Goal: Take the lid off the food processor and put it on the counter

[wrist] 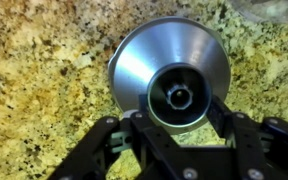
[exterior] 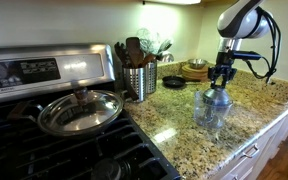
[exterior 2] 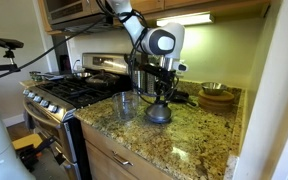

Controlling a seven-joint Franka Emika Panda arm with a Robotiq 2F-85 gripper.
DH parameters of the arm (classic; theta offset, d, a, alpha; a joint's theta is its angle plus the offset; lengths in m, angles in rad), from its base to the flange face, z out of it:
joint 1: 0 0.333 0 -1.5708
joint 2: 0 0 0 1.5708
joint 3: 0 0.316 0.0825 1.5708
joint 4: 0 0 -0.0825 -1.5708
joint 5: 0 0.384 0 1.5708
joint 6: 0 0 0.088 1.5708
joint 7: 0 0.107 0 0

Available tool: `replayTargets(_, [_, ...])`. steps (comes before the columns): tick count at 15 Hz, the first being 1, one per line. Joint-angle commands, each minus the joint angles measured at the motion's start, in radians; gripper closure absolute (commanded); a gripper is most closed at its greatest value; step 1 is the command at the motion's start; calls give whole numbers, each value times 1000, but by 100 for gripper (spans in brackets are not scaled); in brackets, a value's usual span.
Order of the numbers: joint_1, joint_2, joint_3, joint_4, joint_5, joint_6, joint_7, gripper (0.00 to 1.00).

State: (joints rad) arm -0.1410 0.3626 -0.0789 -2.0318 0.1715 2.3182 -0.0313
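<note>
The grey cone-shaped lid (wrist: 154, 55) rests on the speckled granite counter (wrist: 34, 70), with its dark knob up. In an exterior view the lid (exterior 2: 159, 113) stands just beside the clear food processor bowl (exterior 2: 127, 105), apart from it. My gripper (wrist: 181, 112) points straight down over the lid, with a finger on each side of the knob and closed against it. The gripper also shows in both exterior views (exterior 2: 162, 93) (exterior: 221, 78). The bowl (exterior: 204, 112) is open on top; an edge of it shows in the wrist view (wrist: 274, 8).
A black stove (exterior: 44, 150) carries a pan with a domed lid (exterior: 80, 110). A ribbed steel utensil canister (exterior: 139, 80) stands beside it. Round wooden boards (exterior 2: 216, 95) sit at the back of the counter. The counter edge runs close in front (exterior 2: 134, 150).
</note>
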Motion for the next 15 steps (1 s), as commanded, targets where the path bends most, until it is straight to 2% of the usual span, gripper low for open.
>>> replayTargets(1, [-3, -60, 4, -83, 9, 49, -14, 30])
replayTargets(2, [-2, -67, 4, -93, 7, 54, -14, 14])
replayTargets(4, [2, -86, 3, -122, 0, 71, -13, 3])
replayTargets(9, [22, -194, -3, -217, -37, 117, 9, 0])
replayTargets(15, [40, -403, 0, -323, -77, 62, 32, 0])
